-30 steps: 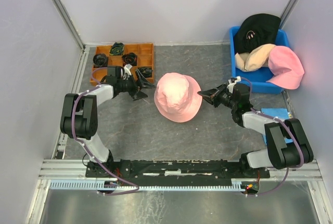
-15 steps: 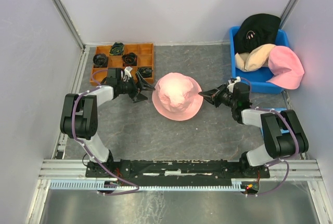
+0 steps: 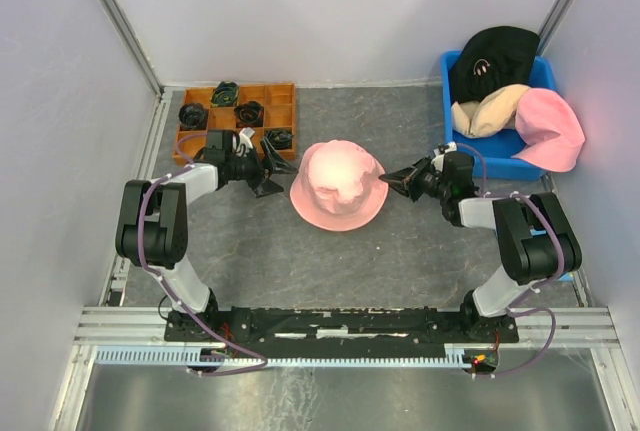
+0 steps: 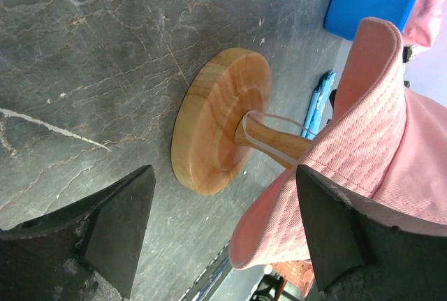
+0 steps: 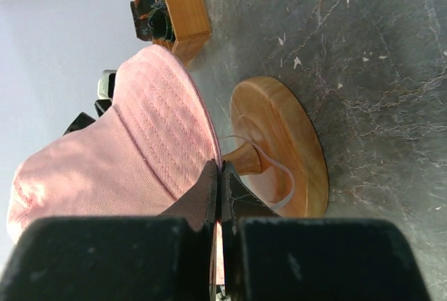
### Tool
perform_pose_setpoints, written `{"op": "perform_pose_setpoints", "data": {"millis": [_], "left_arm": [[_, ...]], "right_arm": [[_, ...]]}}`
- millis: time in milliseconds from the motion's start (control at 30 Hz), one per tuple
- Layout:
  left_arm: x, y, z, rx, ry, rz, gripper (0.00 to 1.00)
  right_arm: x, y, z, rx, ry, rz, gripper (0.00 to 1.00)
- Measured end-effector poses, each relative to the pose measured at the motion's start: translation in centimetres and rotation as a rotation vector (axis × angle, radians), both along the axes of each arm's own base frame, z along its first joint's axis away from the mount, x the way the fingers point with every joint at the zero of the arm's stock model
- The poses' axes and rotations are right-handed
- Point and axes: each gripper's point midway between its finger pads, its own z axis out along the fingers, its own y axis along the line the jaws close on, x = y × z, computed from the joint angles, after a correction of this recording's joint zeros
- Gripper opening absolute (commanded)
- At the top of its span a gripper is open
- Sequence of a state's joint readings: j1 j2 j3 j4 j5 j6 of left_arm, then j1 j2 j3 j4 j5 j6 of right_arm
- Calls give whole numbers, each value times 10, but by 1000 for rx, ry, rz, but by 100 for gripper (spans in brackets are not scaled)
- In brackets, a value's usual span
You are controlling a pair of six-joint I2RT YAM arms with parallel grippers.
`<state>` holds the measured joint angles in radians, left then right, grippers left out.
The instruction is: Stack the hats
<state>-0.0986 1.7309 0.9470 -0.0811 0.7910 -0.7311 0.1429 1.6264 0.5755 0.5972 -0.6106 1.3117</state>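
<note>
Reading left to right: left tool [image 3: 279, 173] spread, just beside the pink hat [image 3: 338, 186], left brim. Hat sits on the wooden stand [image 4: 216, 130], centre of the counter [image 3: 400, 251]. Right tool [image 3: 392, 179] pinches its right brim. Other hats [image 3: 485, 111] lie in the blue bin [image 3: 500, 166], nearer the right arm.

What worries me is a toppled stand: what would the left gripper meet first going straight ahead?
Probably the brim of the pink hat on the stand: the open left gripper points at it. Its wrist view shows the brim beside one jaw, stem and base farther in; depth is unclear.
</note>
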Motion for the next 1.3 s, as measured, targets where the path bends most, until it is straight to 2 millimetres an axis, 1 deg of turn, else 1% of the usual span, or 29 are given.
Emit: {"op": "perform_pose_setpoints", "data": {"millis": [33, 100, 167, 200, 300, 367, 533, 633, 700, 767, 800, 867, 900, 1033, 1133, 1167, 1233, 1300], "left_arm": [[1, 0, 1, 0, -3, 0, 88], [2, 0, 2, 0, -7, 0, 88], [2, 0, 2, 0, -8, 1, 88], [2, 0, 2, 1, -8, 1, 88], [2, 0, 2, 3, -7, 1, 89], [2, 0, 2, 6, -8, -1, 89], [6, 0, 6, 7, -19, -3, 89], [6, 0, 6, 7, -20, -2, 89], [6, 0, 6, 8, -20, -2, 89], [6, 0, 6, 8, -20, -2, 88], [6, 0, 6, 7, -20, -2, 86], [6, 0, 7, 6, -21, -3, 79], [6, 0, 7, 4, -22, -4, 77], [9, -1, 11, -7, -43, -6, 75], [10, -3, 19, -25, -62, -5, 74], [9, -4, 25, -37, -75, -4, 73], [9, -5, 35, -59, -100, -3, 65], [8, -8, 42, -88, -124, -6, 59]], "right_arm": [[0, 0, -1, -2, 3, 1, 7], [0, 0, -3, -8, 7, 4, 16], [0, 0, -3, -15, 7, 7, 33], [0, -1, -4, -21, 8, 8, 38], [-3, -3, -5, -43, 20, 10, 47], [-6, -4, -2, -55, 25, 14, 54], [-9, -7, 22, -86, -16, 24, 68], [-10, -11, 41, -113, -57, 23, 69], [-9, -17, 54, -133, -90, 14, 69], [-8, -25, 63, -148, -110, -1, 69], [-8, -29, 65, -154, -114, -9, 69], [-6, -40, 64, -168, -104, -32, 69], [-6, -44, 62, -172, -97, -39, 69], [-9, -62, 54, -188, -51, -71, 69], [-12, -68, 54, -196, -40, -76, 69], [-13, -69, 54, -199, -39, -75, 69], [-16, -69, 55, -202, -40, -71, 68], [-18, -69, 56, -204, -41, -66, 68]]}}
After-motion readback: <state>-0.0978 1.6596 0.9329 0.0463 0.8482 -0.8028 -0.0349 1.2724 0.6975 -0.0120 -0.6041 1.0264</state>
